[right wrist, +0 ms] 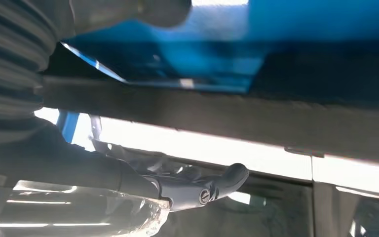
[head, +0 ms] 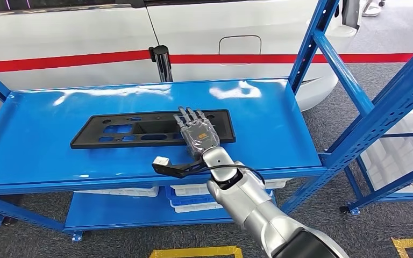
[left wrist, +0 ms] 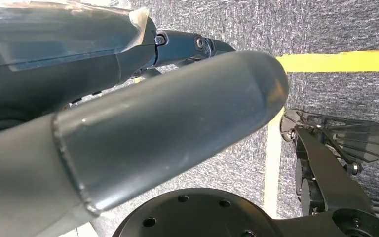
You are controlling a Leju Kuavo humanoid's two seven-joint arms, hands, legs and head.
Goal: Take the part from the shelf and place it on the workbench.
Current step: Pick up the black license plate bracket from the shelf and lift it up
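Currently my right hand [head: 196, 134] is gripping the near edge of the black part [head: 123, 130] on the top shelf [head: 37, 140]; left hand's state I cannot tell; part looks light, stiff, thin plastic, so I grip its near long edge.

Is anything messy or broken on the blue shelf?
Nothing stands out. The black part lies tilted but whole on the blue shelf, a little slanted to its edge, with the right robot hand gripping it.
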